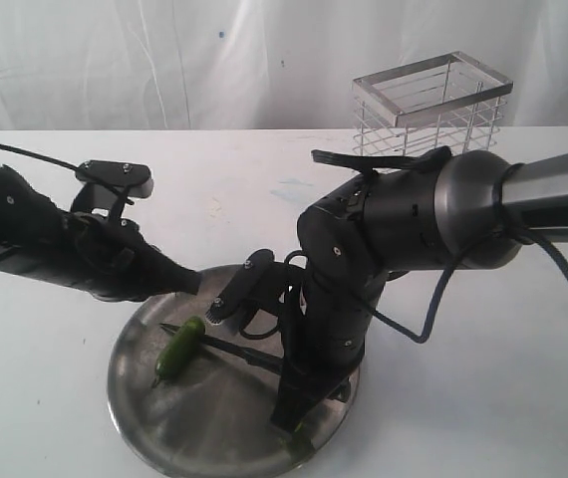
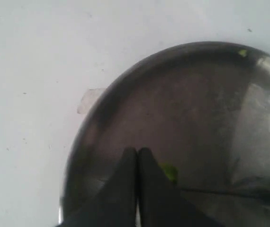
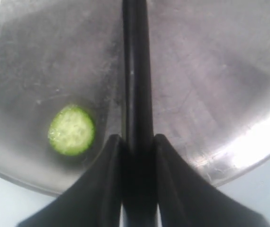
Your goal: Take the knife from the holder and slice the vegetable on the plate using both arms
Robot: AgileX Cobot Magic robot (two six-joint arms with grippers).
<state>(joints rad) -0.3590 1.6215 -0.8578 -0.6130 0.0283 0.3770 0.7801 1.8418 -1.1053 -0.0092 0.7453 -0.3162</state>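
The steel plate [image 1: 214, 423] lies at the table's front with the green vegetable [image 1: 178, 349] on its left part. The black knife [image 1: 226, 349] lies low across the plate, its tip by the vegetable. My right gripper [image 1: 294, 386] is shut on the knife's handle [image 3: 137, 94], between both fingers [image 3: 110, 156] of the right gripper [image 3: 137, 138]. A cut round slice [image 3: 71, 130] rests on the plate [image 3: 211, 85] beside the handle. My left gripper [image 2: 137, 152] is shut and empty above the plate [image 2: 182, 109]; a bit of the vegetable [image 2: 171, 173] shows beside its fingertips. In the exterior view the left gripper [image 1: 190, 283] hangs just behind the vegetable.
The chrome wire holder [image 1: 431, 105] stands at the back right, behind the right arm [image 1: 523, 199]. A tiny green scrap [image 2: 242, 53] sits on the plate's rim. White table surface surrounds the plate, and a white curtain hangs behind.
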